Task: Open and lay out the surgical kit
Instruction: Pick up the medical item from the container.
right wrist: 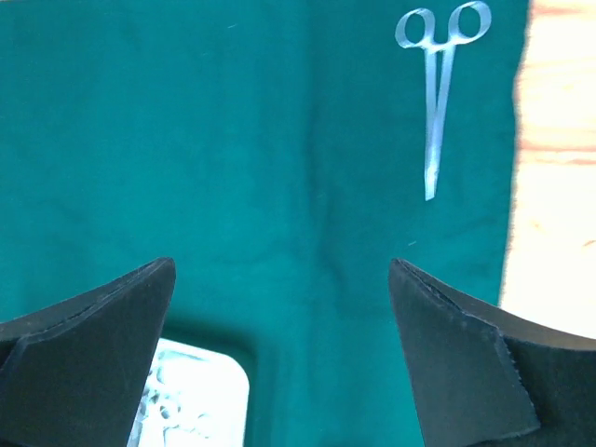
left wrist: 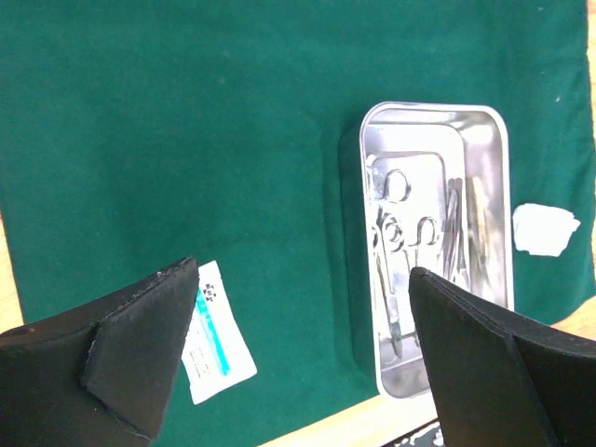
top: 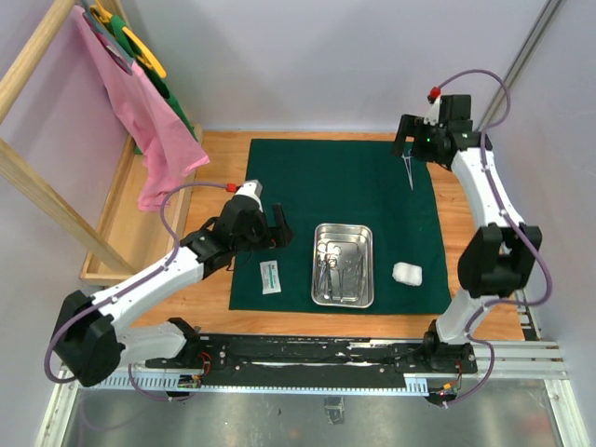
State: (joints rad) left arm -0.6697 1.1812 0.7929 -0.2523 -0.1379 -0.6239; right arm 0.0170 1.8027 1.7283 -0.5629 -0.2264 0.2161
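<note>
The dark green cloth wrap (top: 307, 177) lies spread flat on the table. The steel tray (top: 319, 279) sits on its near middle with several clamps and tweezers inside. The white packet (top: 271, 277) lies left of the tray and the white gauze wad (top: 407, 273) lies right of it. One steel clamp (top: 410, 171) lies on the cloth's far right part. My left gripper (top: 277, 229) is open and empty, held above the cloth between packet (left wrist: 214, 335) and tray (left wrist: 435, 121). My right gripper (top: 403, 144) is open and empty above the far right of the cloth, near the clamp (right wrist: 438, 93).
A wooden rack (top: 37, 186) with a pink cloth (top: 149, 121) and green and yellow items stands at the left, over a wooden tray (top: 121, 223). Bare wood table (top: 456, 196) borders the cloth on the right. A metal rail (top: 372, 354) runs along the near edge.
</note>
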